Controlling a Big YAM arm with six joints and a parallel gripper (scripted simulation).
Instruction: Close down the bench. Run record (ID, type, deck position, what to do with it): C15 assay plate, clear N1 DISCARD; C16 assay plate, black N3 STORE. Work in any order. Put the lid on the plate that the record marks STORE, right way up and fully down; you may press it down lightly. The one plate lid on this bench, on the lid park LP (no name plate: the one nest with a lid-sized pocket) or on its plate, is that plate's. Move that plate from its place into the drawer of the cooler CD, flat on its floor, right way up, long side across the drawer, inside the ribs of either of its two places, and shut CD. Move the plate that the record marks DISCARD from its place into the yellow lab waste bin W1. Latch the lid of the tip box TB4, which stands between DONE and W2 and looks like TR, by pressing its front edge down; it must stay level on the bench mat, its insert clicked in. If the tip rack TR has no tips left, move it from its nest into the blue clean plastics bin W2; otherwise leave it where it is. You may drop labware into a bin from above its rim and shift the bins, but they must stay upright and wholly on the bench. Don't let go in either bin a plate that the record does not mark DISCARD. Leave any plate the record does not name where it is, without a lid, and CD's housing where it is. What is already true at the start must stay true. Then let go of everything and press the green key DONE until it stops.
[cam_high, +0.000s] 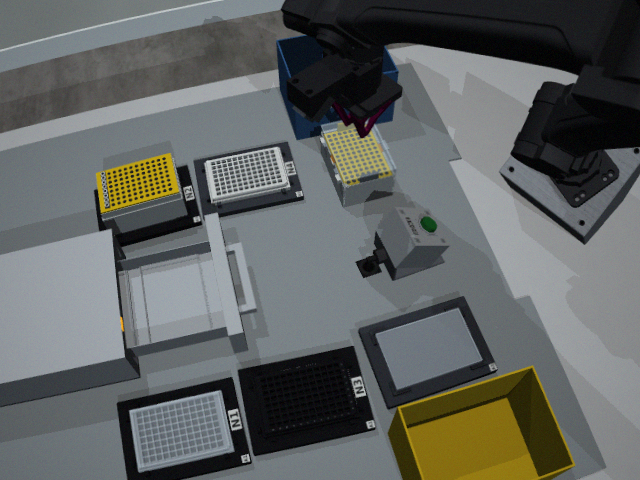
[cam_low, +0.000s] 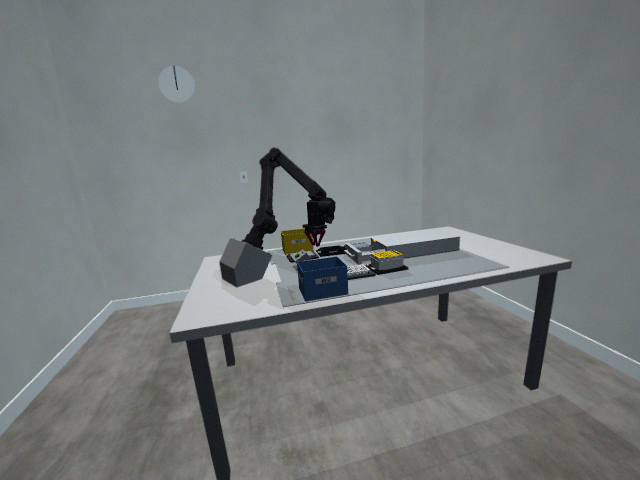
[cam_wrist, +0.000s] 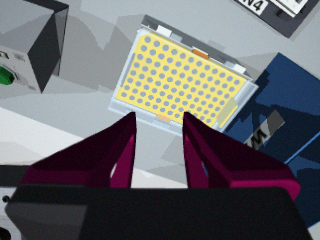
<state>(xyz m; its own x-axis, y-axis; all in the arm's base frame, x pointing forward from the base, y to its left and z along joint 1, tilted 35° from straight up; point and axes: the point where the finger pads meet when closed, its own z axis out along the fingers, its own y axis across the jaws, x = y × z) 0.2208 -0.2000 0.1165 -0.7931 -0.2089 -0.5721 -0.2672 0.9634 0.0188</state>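
Bench mat (cam_high: 310, 268) is set with bins: yellow bin (cam_high: 547, 413) and drawer (cam_high: 135, 341) are seen bare inside; gripper (cam_wrist: 159, 131) fingers are held apart, nothing between

We are looking at a lab bench in a plain grey room. On a white table (cam_low: 516, 258) lies a grey mat (cam_high: 310, 289) with plates full of tiny wells, like the clear plate (cam_high: 180, 431) at the lower left of the top view. Each sits in a black nest with a name tag. A yellow bin (cam_high: 485, 428) stands at the lower right, and a clock (cam_low: 176, 83) hangs on the wall at the upper left.
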